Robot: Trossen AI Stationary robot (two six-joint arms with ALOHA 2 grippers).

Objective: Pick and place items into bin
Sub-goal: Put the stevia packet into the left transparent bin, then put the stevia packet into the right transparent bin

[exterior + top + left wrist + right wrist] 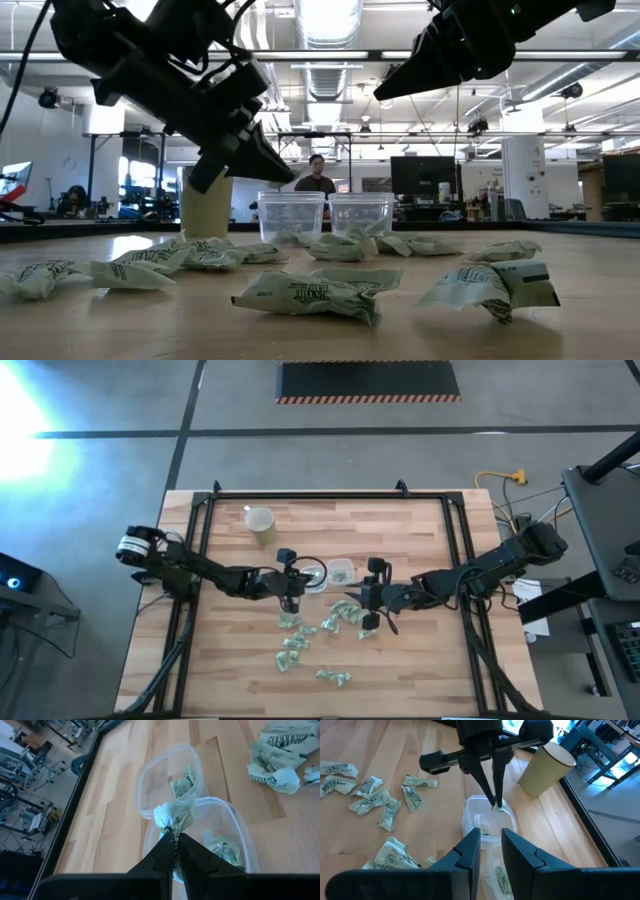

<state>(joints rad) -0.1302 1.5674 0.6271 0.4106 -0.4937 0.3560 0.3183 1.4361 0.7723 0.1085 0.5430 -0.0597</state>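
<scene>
Many pale green-and-white wrapped pieces (300, 640) lie scattered on the wooden table, toward its near side. Two clear plastic bins (315, 573) (342, 571) stand side by side mid-table, each with a few pieces inside (225, 847). My left gripper (303, 576) hangs over the left bin (487, 817), shut on one piece (175, 817). My right gripper (490, 845) is open and holds nothing; it hovers just right of the bins (352, 598), above the table. My left gripper (175, 834) pinches one wrapped piece by its crimped end (174, 826) between the two fingertips. The fingers come in at a slant from the left. The piece is lifted clear and hangs below the fingertips over the bin's opening.
A beige cup (261, 522) stands upright toward the far left of the table, beyond the bins (545, 767). A black frame rail (300, 496) runs round the table's edges. People and desks (316, 175) show in the room behind the table.
</scene>
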